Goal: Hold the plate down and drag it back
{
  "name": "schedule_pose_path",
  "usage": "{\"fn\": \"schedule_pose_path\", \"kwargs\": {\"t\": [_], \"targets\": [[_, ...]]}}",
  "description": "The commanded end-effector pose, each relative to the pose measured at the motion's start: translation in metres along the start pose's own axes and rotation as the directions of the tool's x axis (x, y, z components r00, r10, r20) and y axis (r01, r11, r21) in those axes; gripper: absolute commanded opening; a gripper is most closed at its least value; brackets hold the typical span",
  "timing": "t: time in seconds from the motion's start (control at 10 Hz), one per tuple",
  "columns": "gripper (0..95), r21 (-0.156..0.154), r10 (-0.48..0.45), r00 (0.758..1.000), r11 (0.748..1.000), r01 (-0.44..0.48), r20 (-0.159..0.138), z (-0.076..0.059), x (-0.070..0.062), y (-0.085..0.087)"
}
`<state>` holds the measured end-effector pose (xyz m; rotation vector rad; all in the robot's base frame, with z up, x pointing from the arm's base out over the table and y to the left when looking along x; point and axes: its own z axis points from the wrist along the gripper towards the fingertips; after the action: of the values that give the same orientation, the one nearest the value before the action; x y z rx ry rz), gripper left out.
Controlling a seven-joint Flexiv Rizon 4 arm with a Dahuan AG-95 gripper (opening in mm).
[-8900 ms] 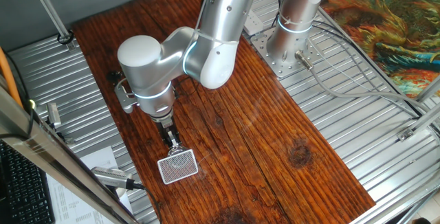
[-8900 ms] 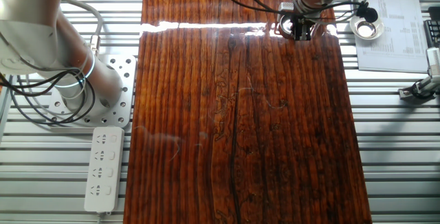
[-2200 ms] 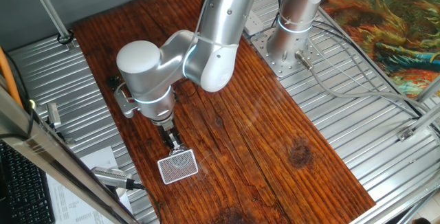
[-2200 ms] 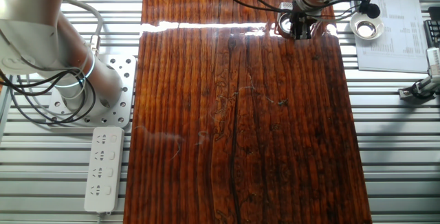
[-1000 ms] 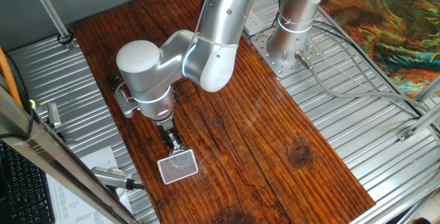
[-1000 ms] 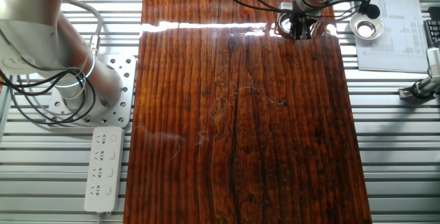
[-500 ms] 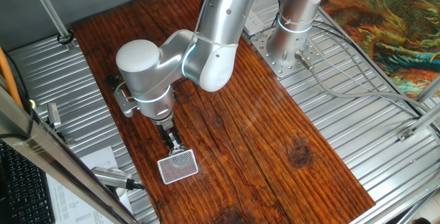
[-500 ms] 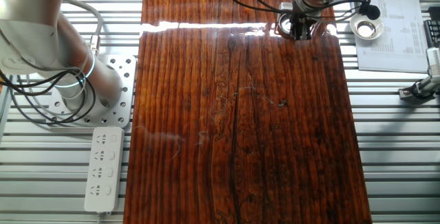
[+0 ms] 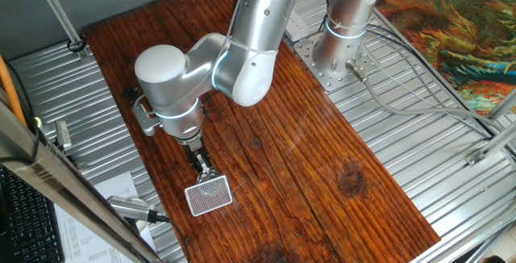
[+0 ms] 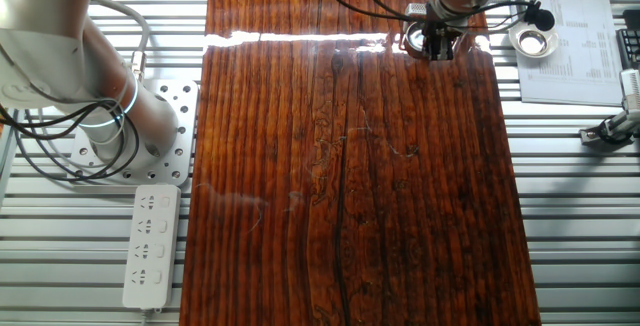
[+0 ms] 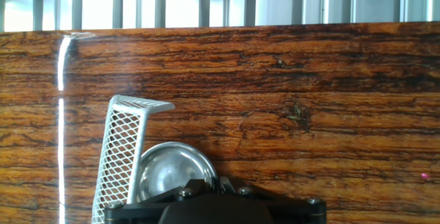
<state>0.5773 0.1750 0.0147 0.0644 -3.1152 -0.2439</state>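
Plate (image 11: pixel 168 171): small shiny metal dish, lying flat on the wooden board (image 11: pixel 309 80) near its far edge; in the hand view it is showing just ahead of my housing, partly hidden beneath it.
Card (image 11: pixel 124 154): white lattice piece lying just beside the dish on its left in the hand view; one fixed view is showing it at (image 9: pixel 209 194), and there the dish itself is too hard to make out.
Gripper (image 9: pixel 204 168): I am pointing my fingers down at the board's edge, right over the dish; whether I am touching it cannot be told from these views.
Jaws: they are all but closed; the fingertips are hidden under the housing in the hand view.
Position in the other fixed view: gripper (image 10: pixel 437 46) sitting at the top edge of the board.
Progress: I am judging the approach as done and the pressing as about to begin or just begun.
Remaining: dragging back is not yet done, since the dish is lying close to the far edge with nearly the whole board behind it.
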Motion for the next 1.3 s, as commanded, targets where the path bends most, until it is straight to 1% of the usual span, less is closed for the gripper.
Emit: {"fn": "schedule_pose_path", "kwargs": {"t": [0.1, 1.3], "targets": [[0.0, 0.001, -0.001, 1.000, 1.000, 0.001, 0.000, 0.000, 0.000, -0.001], [0.0, -0.002, -0.016, 1.000, 1.000, 0.016, 0.000, 0.000, -0.002, -0.011]]}}
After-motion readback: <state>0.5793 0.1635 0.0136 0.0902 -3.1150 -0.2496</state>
